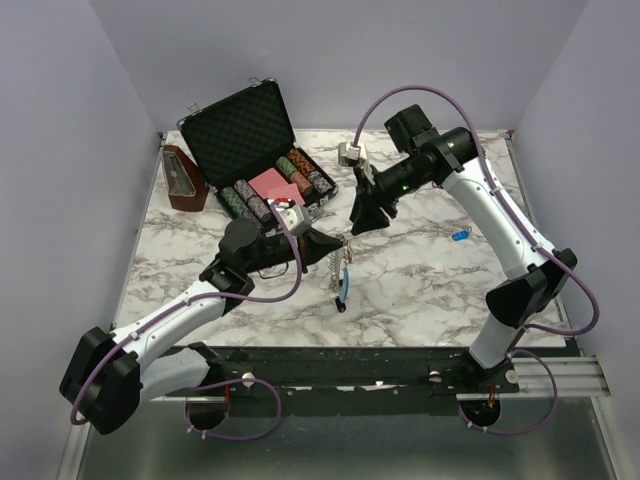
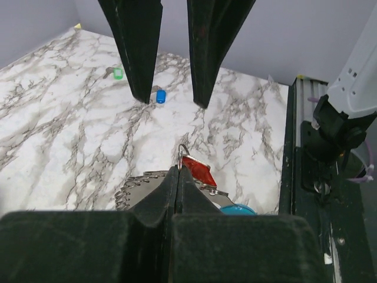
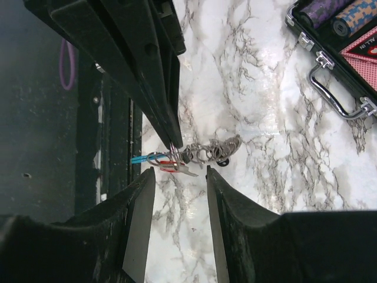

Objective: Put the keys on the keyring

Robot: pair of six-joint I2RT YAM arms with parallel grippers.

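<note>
- Left pincer (image 2: 178, 172) closed tight, clamped on the loop end of the silver-grey coiled keyring cord (image 3: 212, 152). Holding it there presents the loop, probably for threading.
- Small red-headed key (image 2: 197, 171) sits at that loop, right by the grip. It looks threaded on.
- Right pincer (image 3: 179, 177) fingers apart, holding nothing, poised just beside the held loop.
- Small blue-headed key (image 1: 460, 236) lies loose on the white marble desk (image 1: 420, 290), well apart from the cord, not yet threaded and likely next.

Robot lab cell: plain lavender walls (image 1: 330, 60), marble-print tabletop (image 1: 420, 290), aluminium mounting rail (image 1: 560, 375).
</note>
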